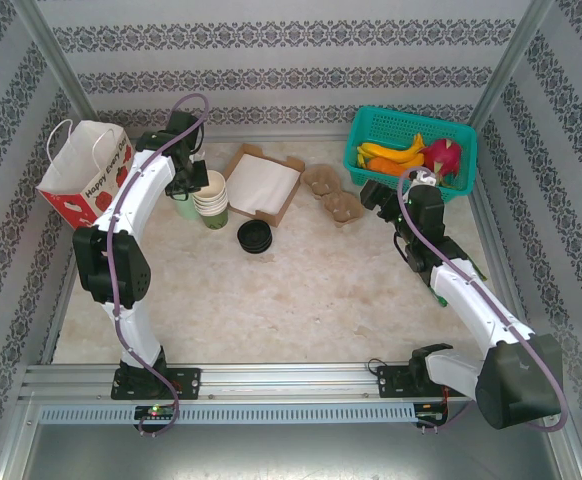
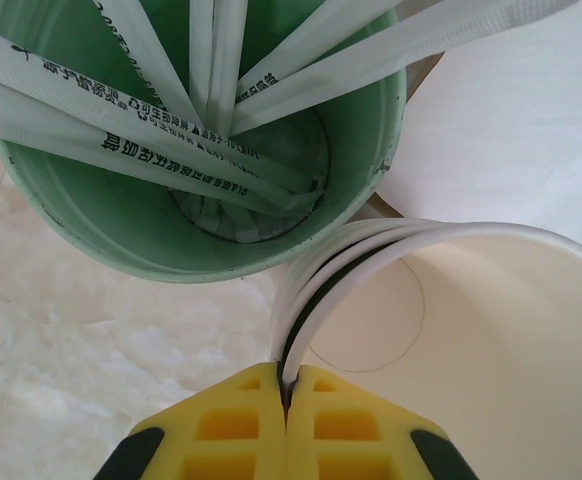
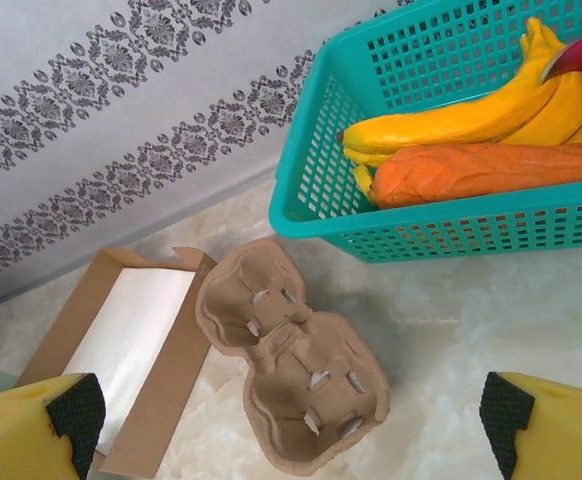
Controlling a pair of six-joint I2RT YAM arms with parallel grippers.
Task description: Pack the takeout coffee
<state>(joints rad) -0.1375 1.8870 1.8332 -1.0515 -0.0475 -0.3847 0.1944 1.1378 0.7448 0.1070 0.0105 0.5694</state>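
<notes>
Grasp on the cup is the step in hand. The left tool [image 2: 286, 398] has its yellow fingers pressed together on the rim of the green paper cup [image 2: 491, 350], clamped on the wall where several nested white rims run in between them. I cannot tell how many cups of the stack the pinch takes. The cup stands upright on the desk [image 1: 301, 290] at the back left. It is just beside the mint-green cup of white sticks [image 2: 121, 225] and close to the cardboard tray [image 1: 261, 182]. The black lids [image 1: 254, 236] lie stacked on the desk just in front of it, so the cup is not yet capped.

The right tool [image 3: 293, 412] has its fingers wide apart with nothing between them. It hangs above the pulp carrier [image 3: 291, 360], near the teal basket [image 3: 316, 190] of fruit.

The next move probably calls for a straight upward lift that frees one cup from the stack without dragging the others along. It must also keep clear of the mint-green cup, which sits very close. After that the cup needs a lid and a seat in the carrier, which the open right tool looks placed to steady.
</notes>
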